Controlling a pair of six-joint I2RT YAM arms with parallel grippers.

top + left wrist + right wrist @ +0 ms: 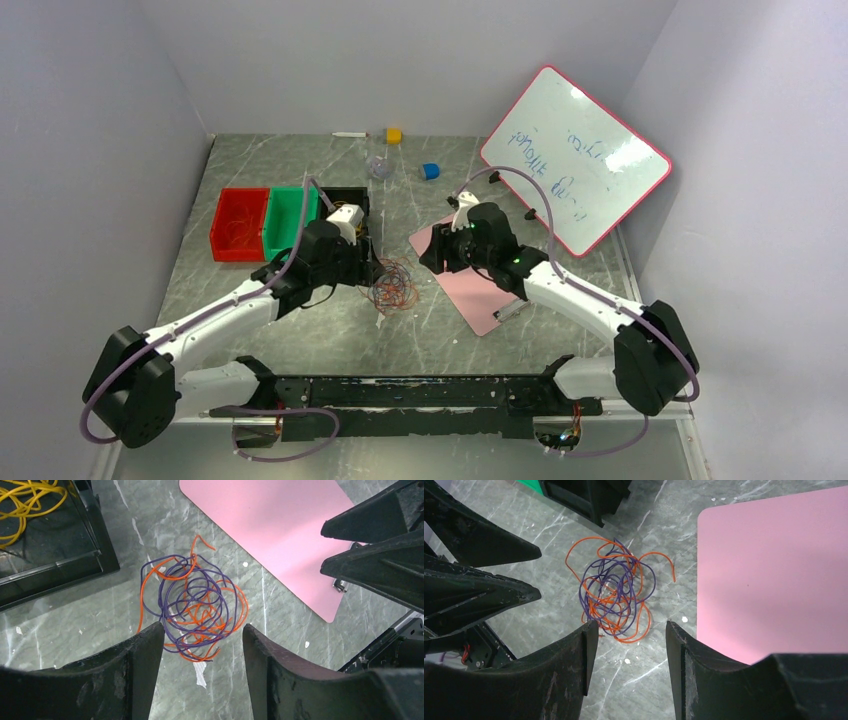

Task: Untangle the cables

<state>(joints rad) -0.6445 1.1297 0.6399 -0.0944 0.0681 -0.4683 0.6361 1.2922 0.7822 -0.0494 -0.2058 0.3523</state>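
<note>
Left gripper [202, 626], fingers spread and empty, hovers over the tangle of orange and purple cables [195, 607] lying on the table [60, 620] between the black bin [95, 555] and the pink mat [275, 530]. The right gripper [631, 623], jaws likewise apart and holding nothing, faces it from the other side. Thin and springy, the wires look light and apt to drag one another along; the loose orange end [202, 541] seems the cleanest hold. The left wrist view shows a yellow cable [30, 495] in the bin; only the overhead shows the red bin [238, 222] and whiteboard [575, 160].
</note>
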